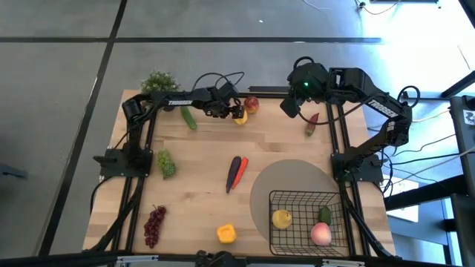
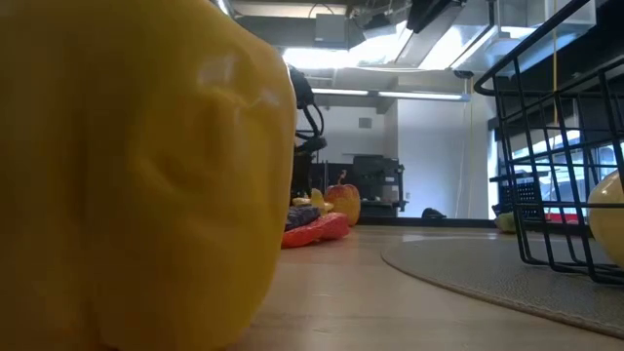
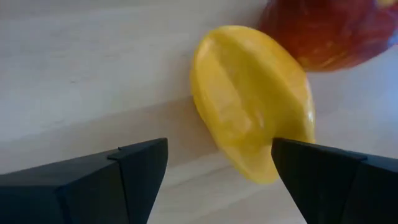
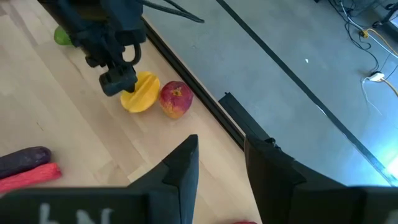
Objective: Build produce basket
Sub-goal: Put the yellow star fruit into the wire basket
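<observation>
A yellow star fruit lies on the wooden table at the far middle, with a red apple point(image 3: 329, 31) right beside it. My left gripper point(image 3: 217, 168) is open and points down over the star fruit, one finger on each side of its end; no touch shows. My right gripper point(image 4: 221, 162) is open and empty, hovering near the far edge point(image 1: 289, 104), next to a red chili point(image 1: 312, 122). The black wire basket point(image 1: 338, 202) stands at the near right and holds a lemon point(image 1: 281, 219), a pink peach point(image 1: 320, 234) and a green piece point(image 1: 324, 215).
On the table lie a cucumber point(image 1: 188, 117), green grapes point(image 1: 166, 163), purple grapes point(image 1: 154, 225), a yellow pepper point(image 1: 226, 233) and a purple and a red piece side by side point(image 1: 236, 172). A potted plant point(image 1: 158, 81) stands at the far left. A round grey mat point(image 1: 286, 178) lies under the basket.
</observation>
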{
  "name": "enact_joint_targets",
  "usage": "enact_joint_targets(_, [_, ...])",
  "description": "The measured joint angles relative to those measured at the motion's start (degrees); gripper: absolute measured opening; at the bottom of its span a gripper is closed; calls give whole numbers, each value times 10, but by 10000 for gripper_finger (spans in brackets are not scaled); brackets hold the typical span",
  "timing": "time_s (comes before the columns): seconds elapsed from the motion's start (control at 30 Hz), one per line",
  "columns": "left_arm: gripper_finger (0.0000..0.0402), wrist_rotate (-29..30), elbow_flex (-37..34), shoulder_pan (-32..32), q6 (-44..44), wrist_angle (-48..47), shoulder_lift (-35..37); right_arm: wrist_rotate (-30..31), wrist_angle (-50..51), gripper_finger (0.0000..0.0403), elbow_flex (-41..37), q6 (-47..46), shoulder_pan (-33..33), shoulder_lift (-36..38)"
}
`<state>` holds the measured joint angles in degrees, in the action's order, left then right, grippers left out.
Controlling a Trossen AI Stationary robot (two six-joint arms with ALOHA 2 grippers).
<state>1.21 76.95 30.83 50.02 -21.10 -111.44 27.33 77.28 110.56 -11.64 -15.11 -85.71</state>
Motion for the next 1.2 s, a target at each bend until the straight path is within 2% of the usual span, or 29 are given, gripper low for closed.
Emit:
enact_joint_targets(0.57, [272,-2,0,-2,9,53,-1,0,-4,123,0,1,0,0])
enact_joint_targets(0.9, [214,6,0,-8,34,48,-1,0,-4,123,0,0,0,0])
enact_joint_targets(1.2, [199,20,0,-21,51,39,-1,0,-4,123,0,0,0,0])
